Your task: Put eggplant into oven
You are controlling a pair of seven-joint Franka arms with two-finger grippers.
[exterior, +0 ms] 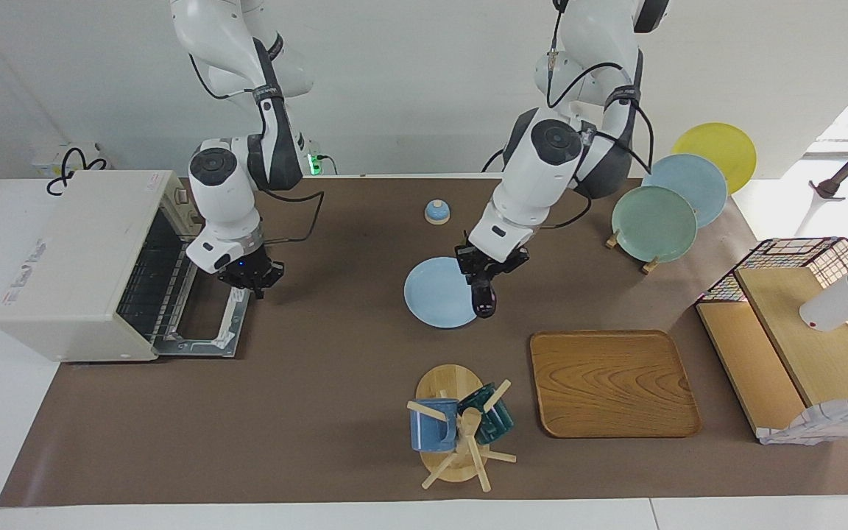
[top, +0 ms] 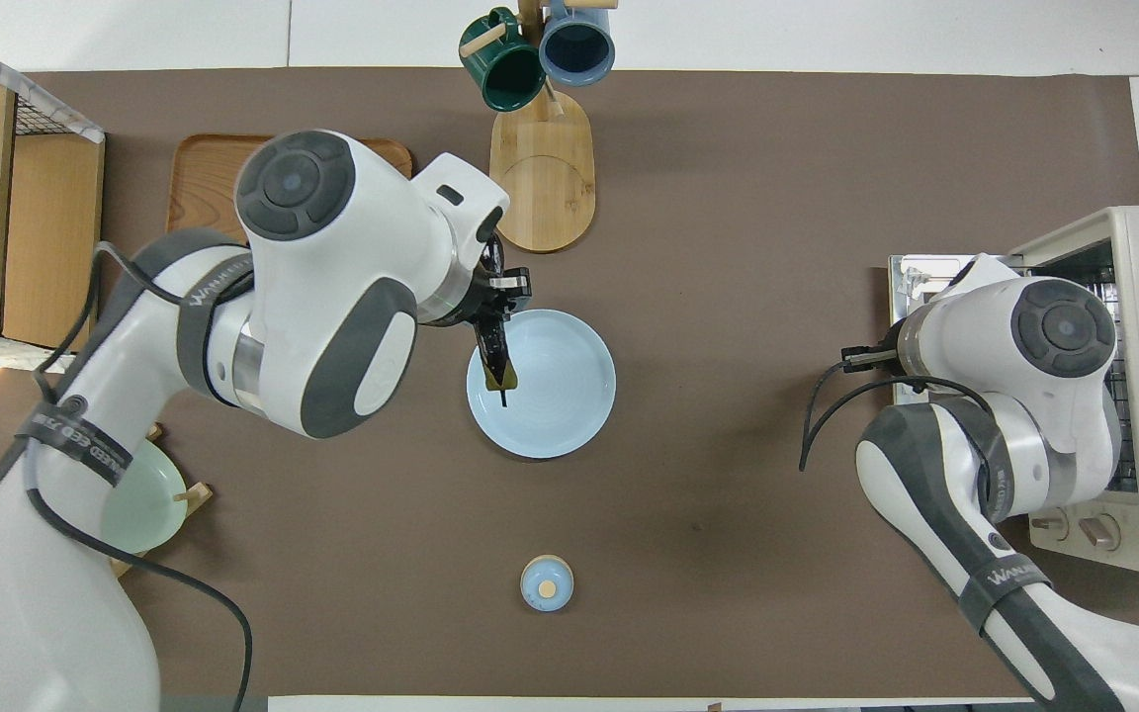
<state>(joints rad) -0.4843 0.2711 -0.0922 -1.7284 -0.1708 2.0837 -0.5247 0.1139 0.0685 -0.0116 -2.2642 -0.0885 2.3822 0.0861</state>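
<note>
The eggplant (exterior: pixel 483 298), dark purple and glossy, hangs tilted in my left gripper (exterior: pixel 484 278), which is shut around its middle. It hangs well above the edge of a light blue plate (exterior: pixel 431 294). In the overhead view the eggplant (top: pixel 493 348) lies over the plate (top: pixel 560 396), its greenish stem tip pointing toward the robots. The off-white oven (exterior: pixel 78 258) stands at the right arm's end of the table with its door (exterior: pixel 207 324) folded down open and its wire rack showing. My right gripper (exterior: pixel 251 278) is over the open door, in front of the oven.
A small blue knobbed lid (exterior: pixel 437 212) sits nearer to the robots than the plate. A mug rack (exterior: pixel 453 423) and a wooden tray (exterior: pixel 612 383) lie farther out. A stand of plates (exterior: pixel 654 222) and a wire-and-wood shelf (exterior: pixel 799 331) are at the left arm's end.
</note>
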